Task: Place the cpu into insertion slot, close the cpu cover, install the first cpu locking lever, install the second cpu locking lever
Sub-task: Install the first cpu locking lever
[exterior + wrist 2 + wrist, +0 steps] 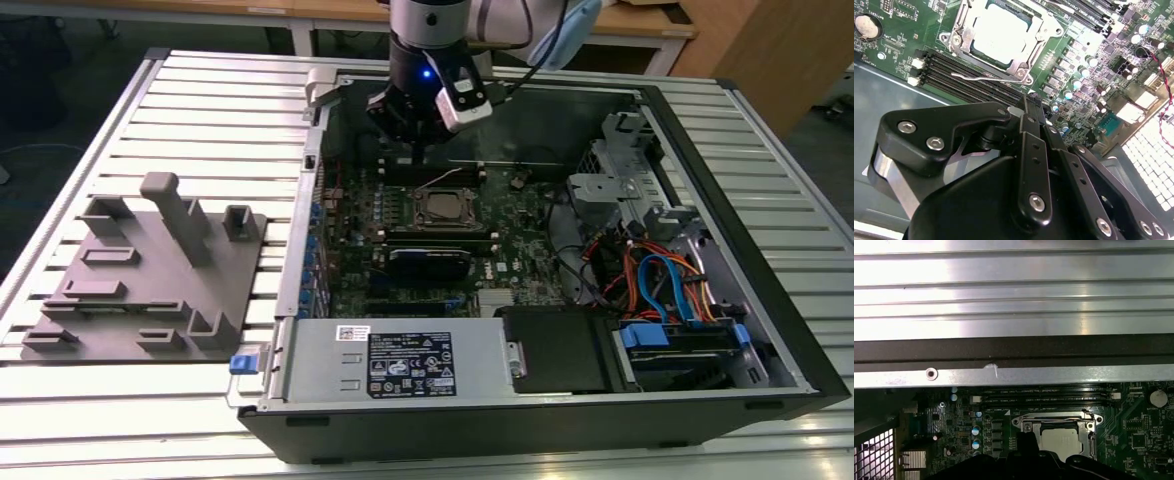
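Note:
The cpu lies flat in the insertion slot, its silvery top showing through the window of the cpu cover, which is down over it. A thin wire locking lever runs along the slot's side nearest my gripper. My gripper hovers beside the slot, over the board's rear part, fingers together with nothing between them. In the exterior view the gripper hangs just behind the cpu. The first wrist view has the cpu under the cover.
The open computer case lies on a slatted metal table. Long black memory slots lie beside the socket. A grey fixture block sits at the exterior view's left. Power supply and coloured cables fill the near side.

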{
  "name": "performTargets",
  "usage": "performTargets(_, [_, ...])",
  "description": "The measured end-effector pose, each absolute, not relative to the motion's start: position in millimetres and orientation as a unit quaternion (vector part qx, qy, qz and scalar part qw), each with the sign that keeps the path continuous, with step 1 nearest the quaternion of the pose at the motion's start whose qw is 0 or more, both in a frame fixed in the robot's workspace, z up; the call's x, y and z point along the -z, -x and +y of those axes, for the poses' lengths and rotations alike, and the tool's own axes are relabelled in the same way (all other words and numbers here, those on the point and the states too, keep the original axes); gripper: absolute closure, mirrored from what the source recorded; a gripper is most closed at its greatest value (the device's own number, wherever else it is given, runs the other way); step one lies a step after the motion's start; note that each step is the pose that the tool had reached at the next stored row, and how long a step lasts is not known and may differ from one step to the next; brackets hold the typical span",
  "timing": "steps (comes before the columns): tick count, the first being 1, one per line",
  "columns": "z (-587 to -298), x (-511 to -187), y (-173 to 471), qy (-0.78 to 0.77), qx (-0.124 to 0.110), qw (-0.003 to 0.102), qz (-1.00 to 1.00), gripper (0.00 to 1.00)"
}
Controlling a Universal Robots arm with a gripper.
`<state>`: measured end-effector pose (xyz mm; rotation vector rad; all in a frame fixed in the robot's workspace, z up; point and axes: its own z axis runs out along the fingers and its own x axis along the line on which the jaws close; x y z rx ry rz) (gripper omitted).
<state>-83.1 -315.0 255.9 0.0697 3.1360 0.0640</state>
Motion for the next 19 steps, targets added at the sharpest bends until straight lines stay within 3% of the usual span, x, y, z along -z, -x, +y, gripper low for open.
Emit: performTargets(19, [-315.0,-255.9,83.7,-0.022,-0.020,0.002,1.000,0.90])
